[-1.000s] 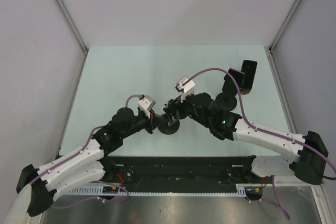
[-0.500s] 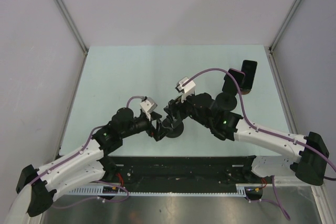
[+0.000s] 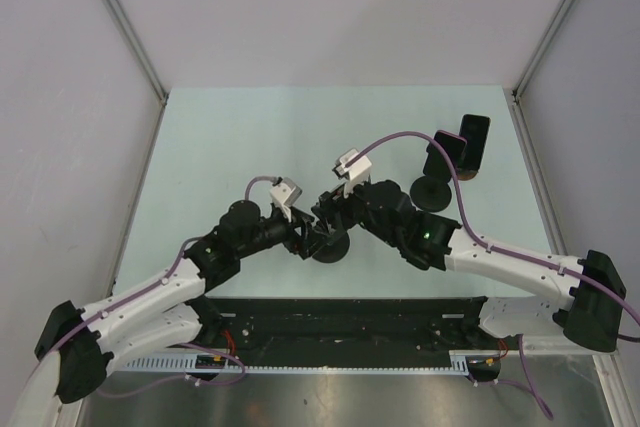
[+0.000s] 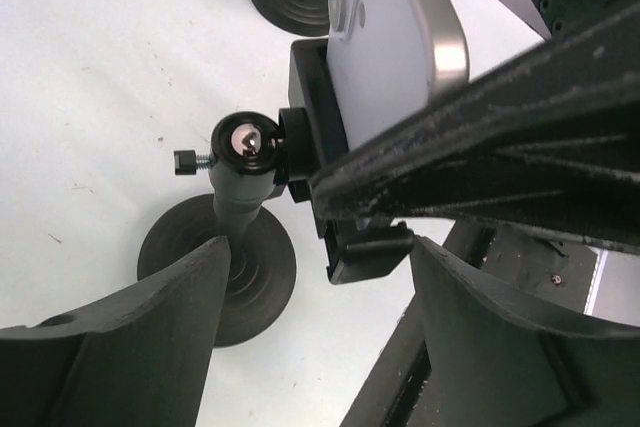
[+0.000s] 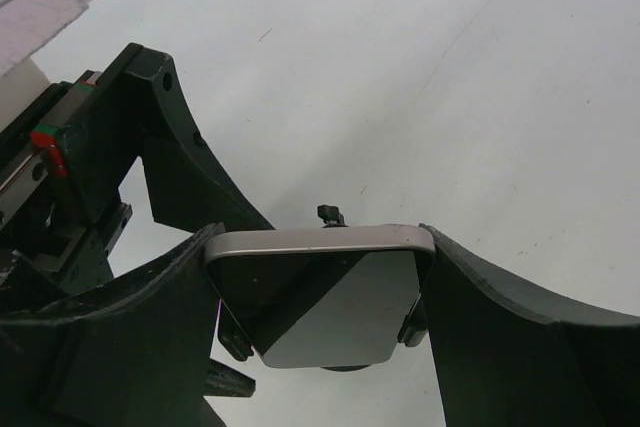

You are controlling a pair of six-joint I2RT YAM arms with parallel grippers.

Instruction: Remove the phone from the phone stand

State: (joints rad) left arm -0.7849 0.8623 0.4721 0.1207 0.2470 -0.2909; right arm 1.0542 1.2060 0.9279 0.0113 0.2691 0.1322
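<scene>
Pale green table (image 3: pixel 250 127), grey walls (image 3: pixel 330 7)

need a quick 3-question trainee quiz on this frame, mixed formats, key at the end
1. True or false: the phone is already free of the phone stand.
2. Multiple choice: the right end effector is A) shut on the phone, B) open and empty, C) shut on the stand's base.
3. Short answer: what do the open fingers of the left end effector straddle?

Key:
1. False. The phone's lower corners sit in the stand's clips.
2. A
3. The phone stand, around its stem.
</scene>
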